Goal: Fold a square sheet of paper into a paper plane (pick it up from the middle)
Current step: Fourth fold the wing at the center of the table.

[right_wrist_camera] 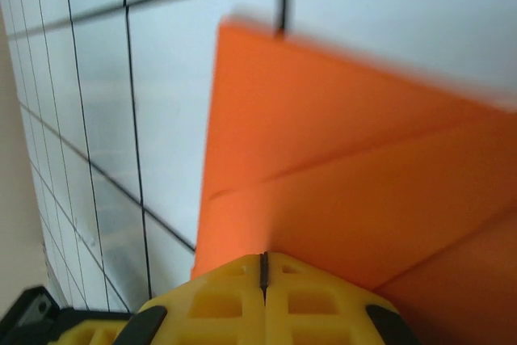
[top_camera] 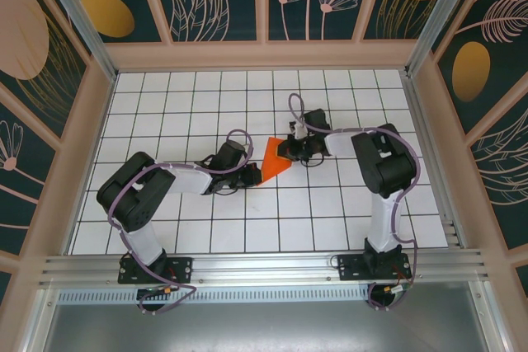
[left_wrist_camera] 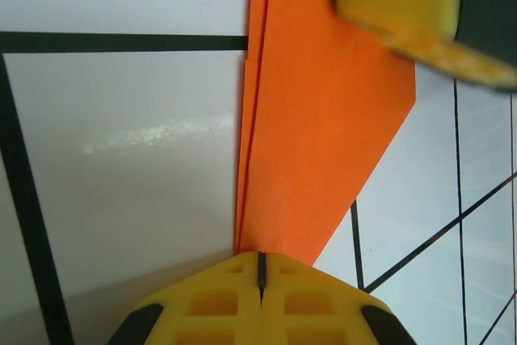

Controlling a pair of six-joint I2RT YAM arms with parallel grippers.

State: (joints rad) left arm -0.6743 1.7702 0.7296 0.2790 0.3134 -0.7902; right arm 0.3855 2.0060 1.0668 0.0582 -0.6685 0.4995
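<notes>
The square sheet of paper [top_camera: 275, 158] lies on the white grid table [top_camera: 247, 220] as a bright orange, creased, broad triangle rather than a slim paper plane. Its point faces the near left. My left gripper [top_camera: 253, 174] is shut, its tips [left_wrist_camera: 261, 258] touching the narrow end of the paper [left_wrist_camera: 323, 119]; no paper shows in the slit between the jaws. My right gripper [top_camera: 290, 151] is shut too, its tips [right_wrist_camera: 262, 258] against the wide end of the paper [right_wrist_camera: 339, 167]. One of its yellow fingers [left_wrist_camera: 404, 6] rests on the sheet in the left wrist view.
Wood-framed panels with a dark leaf-and-flower print and aluminium posts [top_camera: 429, 30] ring the table. A metal rail [top_camera: 264, 265] runs along the near edge by both arm bases. Open grid tiles lie in front of and behind the paper.
</notes>
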